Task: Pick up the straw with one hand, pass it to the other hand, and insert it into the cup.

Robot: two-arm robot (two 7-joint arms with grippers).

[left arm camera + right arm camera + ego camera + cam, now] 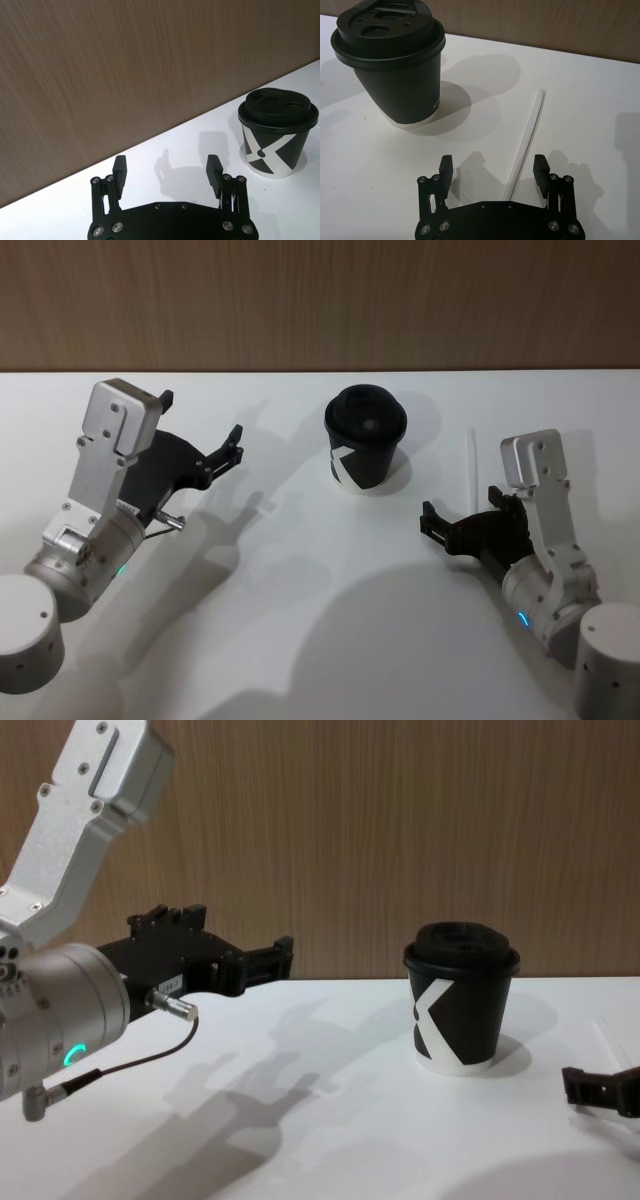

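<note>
The cup (362,445) stands upright toward the back of the white worktop (300,650), about midway between the two arms, its black lid on and the white angular mark facing the robot. Behind it runs a wood-panelled wall (300,300).

The straw (472,455) lies flat on the worktop on the robot's right of the cup, near it but not touching, pointing roughly away from the robot.

The right hand (460,508) sits just behind the straw's near end, low over the worktop, with its fingers spread wide and nothing in them. From the right wrist view, the straw (526,137) runs in between the open fingers of the right hand (492,164), closer to one finger than the other and touching neither; the cup (400,75) stands off to one side beyond it.

The left hand (200,415) hangs over the worktop on the robot's left of the cup, well apart from it, raised above the surface in the chest view (240,935). Its fingers are also wide open and hold nothing. A thin dark cable (130,1060) loops under its silver arm.
</note>
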